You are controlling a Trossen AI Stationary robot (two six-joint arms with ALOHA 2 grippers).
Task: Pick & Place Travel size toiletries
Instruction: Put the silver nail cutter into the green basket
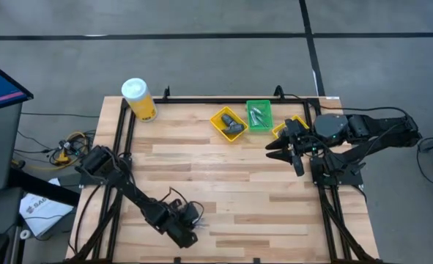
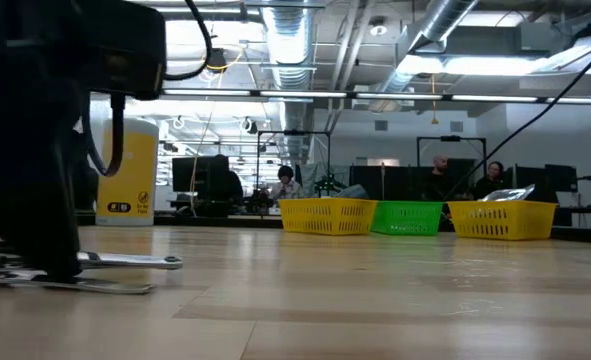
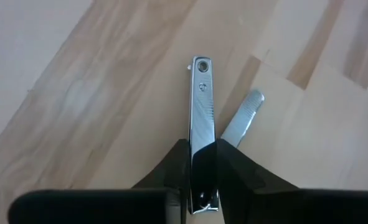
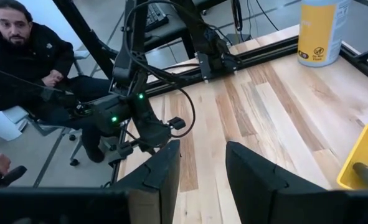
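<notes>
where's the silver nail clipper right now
The silver nail clipper is clamped in the left hand at the table's near edge on the left side, low over the wood, far from the trays at the back.

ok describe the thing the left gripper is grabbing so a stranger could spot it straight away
Start at the wooden table and go to its near left edge, where the left gripper is down on the surface. Clamped between its dark fingers is a shiny silver nail clipper, the flat metal one with a rivet at its tip, silvery like the items in the green tray.

Canister [image 1: 138,98]: yellow, white lid, upper left of table.
Trays: two yellow [image 1: 228,124] [image 1: 284,129], one green [image 1: 259,115], upper centre.
Person [image 4: 28,50]: seated, dark jacket, beyond the table.
</notes>
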